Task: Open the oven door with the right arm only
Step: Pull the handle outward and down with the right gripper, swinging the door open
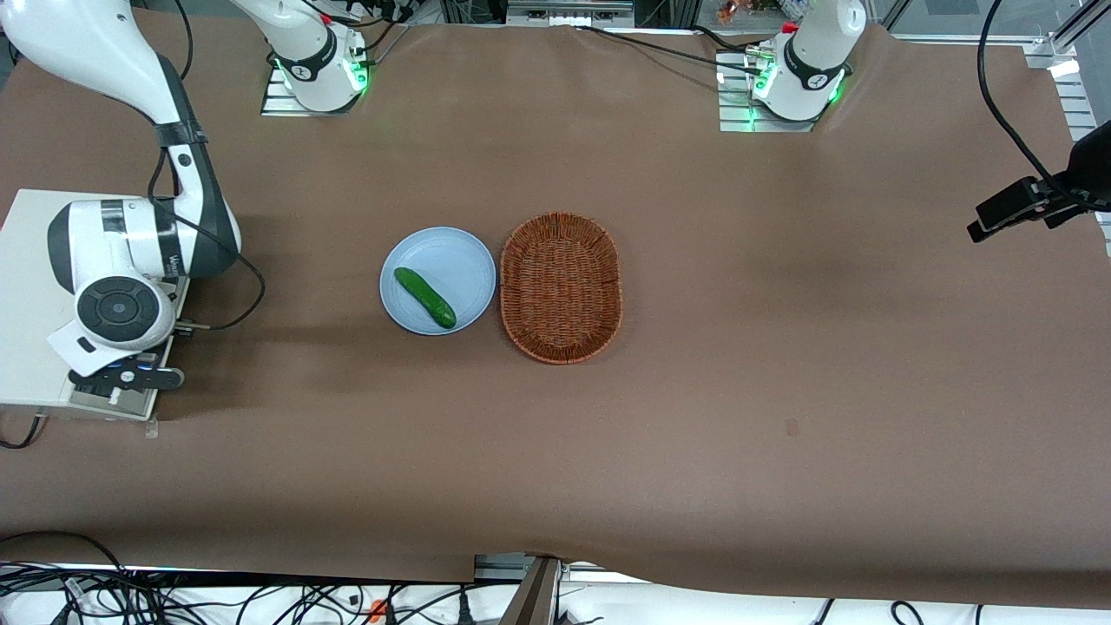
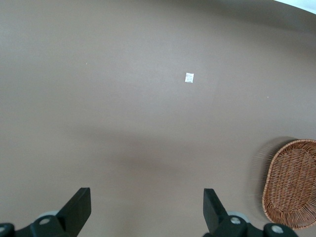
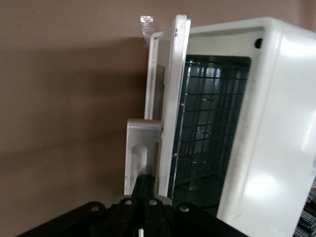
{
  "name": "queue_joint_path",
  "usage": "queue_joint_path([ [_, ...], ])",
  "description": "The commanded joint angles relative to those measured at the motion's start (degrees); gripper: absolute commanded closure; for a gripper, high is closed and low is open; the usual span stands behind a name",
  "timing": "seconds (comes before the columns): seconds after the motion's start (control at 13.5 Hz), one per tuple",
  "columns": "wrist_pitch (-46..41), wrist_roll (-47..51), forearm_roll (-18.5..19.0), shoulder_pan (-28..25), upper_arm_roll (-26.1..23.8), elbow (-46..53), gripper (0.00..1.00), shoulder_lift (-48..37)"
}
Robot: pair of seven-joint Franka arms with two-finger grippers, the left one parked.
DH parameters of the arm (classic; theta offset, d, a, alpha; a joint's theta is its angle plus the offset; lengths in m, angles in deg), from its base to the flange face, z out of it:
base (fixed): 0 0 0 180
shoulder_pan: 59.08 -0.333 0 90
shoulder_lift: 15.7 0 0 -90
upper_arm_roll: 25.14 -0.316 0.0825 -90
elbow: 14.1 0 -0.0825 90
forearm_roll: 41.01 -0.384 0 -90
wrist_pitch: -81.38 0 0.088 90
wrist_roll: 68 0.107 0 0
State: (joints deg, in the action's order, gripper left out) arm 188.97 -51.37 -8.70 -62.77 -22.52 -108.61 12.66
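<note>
Folded low at the working arm's end of the worktop (image 1: 781, 347): the right arm (image 1: 130, 252), white shell with dark grey joint bands, elbow raised and wrist angled down over the cream-white oven (image 1: 26, 330). Below the wrist, the black tool (image 1: 126, 379), set at the oven's front on the side nearer the front camera. Seen from the wrist: tool (image 3: 144, 180) narrow, its 2 fingers (image 3: 138, 190) pressed together with nothing showing between them, tips up against the end of the silver bar handle (image 3: 143, 143). Oven door (image 3: 170, 98) standing slightly ajar, a flat white-framed panel with a thin gap between it and the glossy oven body (image 3: 276, 123); inside that gap, a wire rack (image 3: 212, 123) in a dark cavity. From the front, only a grey strip of the door (image 1: 104, 404) visible under the arm. Toward the middle, a round pale blue plate (image 1: 438, 252) carrying 1 smooth green cucumber (image 1: 425, 298) laid diagonally. Just beside the plate, an oval wicker basket (image 1: 608, 286), reddish-brown and tightly woven. Underneath everything, a matte brown covering, faintly rippled, with 1 small white scrap (image 2: 189, 77) lying on it well apart from the basket. Along the edge nearest the front camera, tangled black cables (image 1: 174, 599) on a white floor.
</note>
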Motion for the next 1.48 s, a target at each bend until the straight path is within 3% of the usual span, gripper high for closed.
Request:
queue_joint_path([
  [0.0, 2.1, 0.9, -2.0, 0.3, 0.1, -0.1, 1.00, 3.4],
  [0.81, 12.7, 1.0, -3.2, 0.8, 0.1, 0.0, 1.00, 11.5],
  [1.41, 12.2, -0.5, -16.5, 0.5, -4.3, -0.8, 1.00, 9.8],
])
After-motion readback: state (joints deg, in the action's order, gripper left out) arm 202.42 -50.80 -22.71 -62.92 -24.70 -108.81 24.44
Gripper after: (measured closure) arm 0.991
